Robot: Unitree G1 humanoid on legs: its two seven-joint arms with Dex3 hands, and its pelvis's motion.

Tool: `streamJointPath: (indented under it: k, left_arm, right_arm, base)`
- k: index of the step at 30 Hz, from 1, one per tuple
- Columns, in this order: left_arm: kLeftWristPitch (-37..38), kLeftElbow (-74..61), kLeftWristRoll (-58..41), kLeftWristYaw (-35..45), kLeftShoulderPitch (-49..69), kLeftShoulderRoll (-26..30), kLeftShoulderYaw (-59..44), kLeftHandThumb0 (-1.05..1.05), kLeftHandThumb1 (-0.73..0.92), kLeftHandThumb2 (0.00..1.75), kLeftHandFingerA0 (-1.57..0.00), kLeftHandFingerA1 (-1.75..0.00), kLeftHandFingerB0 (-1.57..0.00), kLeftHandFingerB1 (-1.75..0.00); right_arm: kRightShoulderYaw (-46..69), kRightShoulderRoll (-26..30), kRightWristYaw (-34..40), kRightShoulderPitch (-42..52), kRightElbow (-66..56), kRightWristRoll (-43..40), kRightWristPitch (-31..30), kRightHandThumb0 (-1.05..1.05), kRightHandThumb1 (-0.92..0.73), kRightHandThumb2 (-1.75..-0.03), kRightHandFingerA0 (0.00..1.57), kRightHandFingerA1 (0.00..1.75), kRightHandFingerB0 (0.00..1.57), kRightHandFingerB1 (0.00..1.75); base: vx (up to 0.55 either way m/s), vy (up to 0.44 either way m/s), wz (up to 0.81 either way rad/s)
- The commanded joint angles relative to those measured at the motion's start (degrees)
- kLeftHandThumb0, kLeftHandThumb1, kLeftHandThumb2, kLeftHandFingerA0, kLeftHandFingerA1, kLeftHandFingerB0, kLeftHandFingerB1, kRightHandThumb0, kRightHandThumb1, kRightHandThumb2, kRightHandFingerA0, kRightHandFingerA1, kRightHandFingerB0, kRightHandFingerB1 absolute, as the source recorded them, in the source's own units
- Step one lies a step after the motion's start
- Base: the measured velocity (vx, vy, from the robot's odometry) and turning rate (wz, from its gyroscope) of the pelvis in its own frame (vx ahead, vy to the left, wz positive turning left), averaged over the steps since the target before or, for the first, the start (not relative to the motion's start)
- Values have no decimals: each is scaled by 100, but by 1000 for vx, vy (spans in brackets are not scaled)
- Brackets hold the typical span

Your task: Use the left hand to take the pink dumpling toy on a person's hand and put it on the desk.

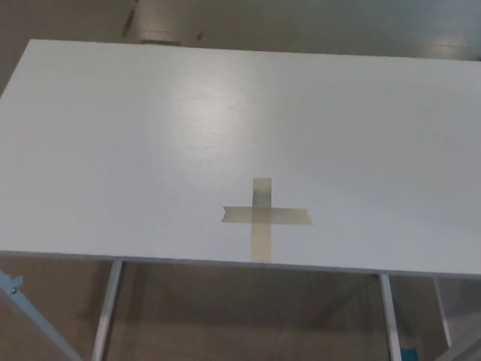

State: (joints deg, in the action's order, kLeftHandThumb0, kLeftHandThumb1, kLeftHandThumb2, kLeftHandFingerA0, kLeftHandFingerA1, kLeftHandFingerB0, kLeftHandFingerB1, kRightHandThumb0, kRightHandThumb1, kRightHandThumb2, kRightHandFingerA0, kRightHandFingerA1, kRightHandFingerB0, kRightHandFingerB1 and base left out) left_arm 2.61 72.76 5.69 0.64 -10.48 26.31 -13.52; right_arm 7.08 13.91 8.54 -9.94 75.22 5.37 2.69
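Bare white counter [113, 150], just a tape cross [263, 216] near the front edge. No robot hand showing, so its fingers can't be judged; no dumpling or person either. Probably pre-start: the left hand must reach out first.

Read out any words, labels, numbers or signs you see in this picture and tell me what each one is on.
None: no words, brand names or numbers can be read anywhere in the head view.
The only mark is a cross of tan tape stuck on the white desk; it carries no writing.
The floor beyond the desk and the metal legs below it show no labels either.
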Motion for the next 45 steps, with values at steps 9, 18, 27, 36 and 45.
streamJointPath:
  k: [9,18,27,36,45]
  left_arm:
    - [143,89,-154,-5,63,9,-9,-16,55,56,-74,-46,-48,-37]
    - [111,101,-192,56,18,28,-5,-21,56,57,-74,-46,-48,-38]
    - [114,110,-243,123,10,37,25,-21,56,57,-74,-46,-47,-38]
    - [134,116,-255,125,3,36,57,-22,55,57,-75,-47,-49,-38]
    - [127,128,-260,132,11,31,91,-22,55,57,-75,-47,-49,-38]
  right_arm:
    - [47,26,57,39,87,2,95,-18,-62,-59,79,51,52,41]
    - [82,11,5,18,89,-26,108,-19,-62,-59,78,51,52,41]
    - [48,19,-33,19,83,19,81,-19,-62,-59,77,50,52,41]
    - [28,32,-71,-15,93,22,42,-19,-62,-58,75,49,54,42]
    - [24,27,-80,15,90,20,33,-20,-64,-59,74,48,55,42]
  base:
    - [0,0,0]
    - [0,0,0]
    - [0,0,0]
    - [0,0,0]
    - [0,0,0]
